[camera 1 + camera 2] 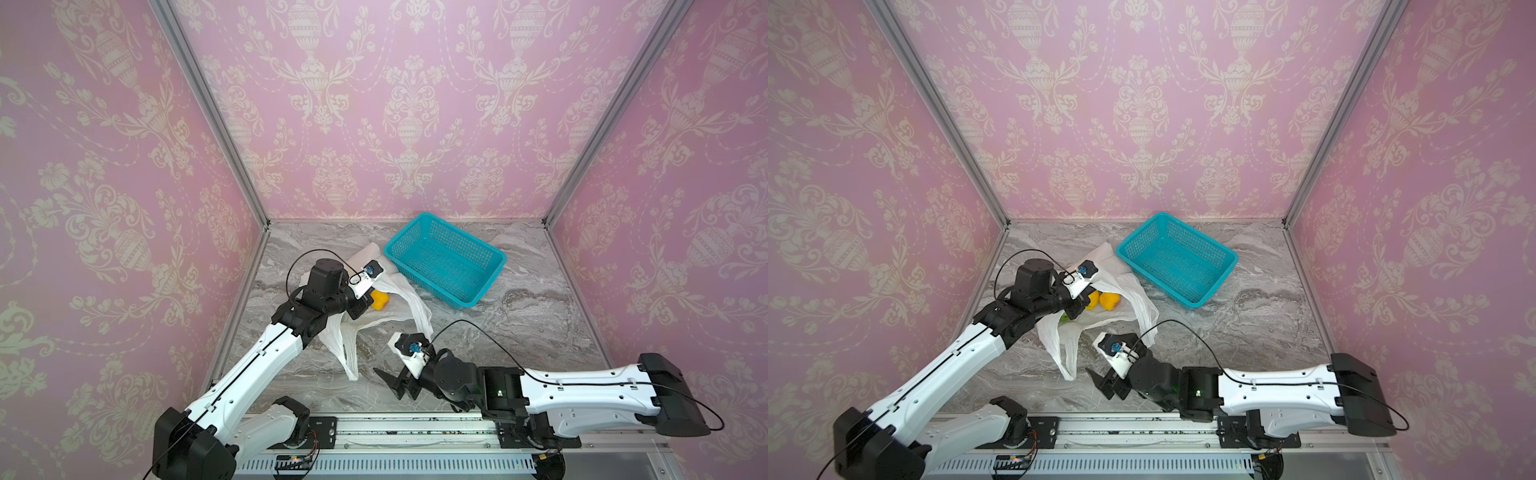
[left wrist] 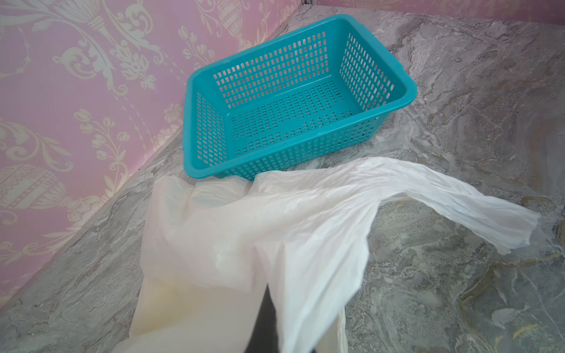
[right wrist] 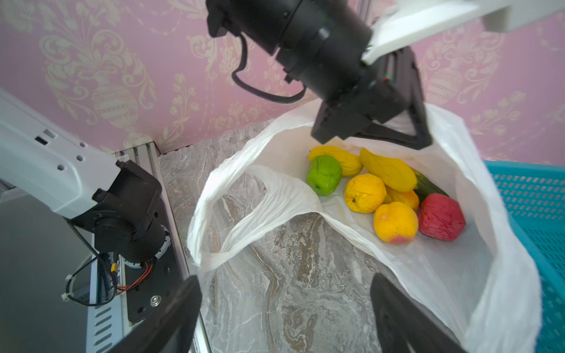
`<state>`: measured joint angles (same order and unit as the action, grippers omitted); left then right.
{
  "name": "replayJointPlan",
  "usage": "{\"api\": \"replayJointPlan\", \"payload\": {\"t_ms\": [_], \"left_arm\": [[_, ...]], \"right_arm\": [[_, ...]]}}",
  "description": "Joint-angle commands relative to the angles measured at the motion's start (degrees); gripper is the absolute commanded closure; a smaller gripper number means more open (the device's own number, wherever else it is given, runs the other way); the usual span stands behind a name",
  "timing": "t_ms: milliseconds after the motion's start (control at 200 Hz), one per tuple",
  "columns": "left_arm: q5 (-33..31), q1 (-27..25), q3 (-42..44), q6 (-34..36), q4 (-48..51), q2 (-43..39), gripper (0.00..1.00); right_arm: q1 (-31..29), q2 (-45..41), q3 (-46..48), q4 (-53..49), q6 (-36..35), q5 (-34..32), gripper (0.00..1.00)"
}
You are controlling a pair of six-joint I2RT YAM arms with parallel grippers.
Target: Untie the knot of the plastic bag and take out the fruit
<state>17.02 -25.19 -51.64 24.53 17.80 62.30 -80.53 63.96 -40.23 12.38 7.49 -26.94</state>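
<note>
My left end effector (image 3: 422, 140) is pinched shut on the upper rim of the plastic bag (image 3: 458, 275), lifting it so the mouth gapes toward the worktop's front edge. I see no knot; one loop handle (image 3: 275, 207) lies slack on the worktop (image 1: 519, 324), so I judge the untying done. My right end effector (image 3: 284, 277) hangs near the middle of the front edge with its jaws spread wide and nothing between them. It is the free arm and the one facing the opening. The fruit (image 3: 382, 195) sits heaped inside the bag, beyond the right end effector toward the back-left, below the left one. A round yellow-orange piece and the pink-red one lie nearest the mouth. The long yellow pieces lie behind them, roughly crosswise to my reach. The teal basket (image 2: 376, 70) stands at the back edge, just beside the bag, with nothing in it.
</note>
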Motion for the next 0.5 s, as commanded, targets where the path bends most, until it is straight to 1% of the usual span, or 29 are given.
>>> {"api": "replayJointPlan", "payload": {"t_ms": [0, 50, 90, 140, 200, 275, 330, 440, 495], "left_arm": [[-0.76, 0.41, -0.95, -0.96, 0.14, -0.78, 1.00], [-0.76, 0.46, -0.90, -0.95, 0.13, -0.94, 1.00], [-0.84, 0.41, -0.92, -0.89, 0.04, -1.13, 1.00], [-0.93, 0.41, -0.81, -0.89, 0.04, -1.31, 1.00], [-0.87, 0.40, -0.92, -0.90, 0.04, -1.31, 1.00], [-0.84, 0.42, -0.92, -0.89, 0.15, -1.31, 1.00], [-0.78, 0.40, -0.96, -0.87, 0.24, -1.39, 1.00], [-1.02, 0.40, -0.83, -0.67, 0.31, -1.91, 1.00], [-1.06, 0.40, -0.81, -0.71, 0.13, -2.09, 1.00]], "right_arm": [[2.64, -7.61, 6.24, 4.70, 0.27, -3.35, 0.30], [4.18, -9.51, 8.34, 6.55, 1.59, -2.11, 0.44], [5.07, -9.84, 8.81, 7.15, 2.44, -0.61, 0.53], [5.38, -8.48, 8.16, 7.29, 3.01, 0.15, 0.61], [5.38, -4.99, 5.66, 6.09, 3.60, 0.22, 0.67], [5.39, 2.07, 0.98, 3.74, 4.39, -1.23, 0.71], [5.66, 7.24, -2.60, 2.58, 5.17, -2.96, 0.71], [7.35, 18.35, -9.31, 1.59, 7.22, -3.03, 0.75], [8.78, 23.60, -11.72, 2.99, 8.25, -3.19, 0.75]]}}
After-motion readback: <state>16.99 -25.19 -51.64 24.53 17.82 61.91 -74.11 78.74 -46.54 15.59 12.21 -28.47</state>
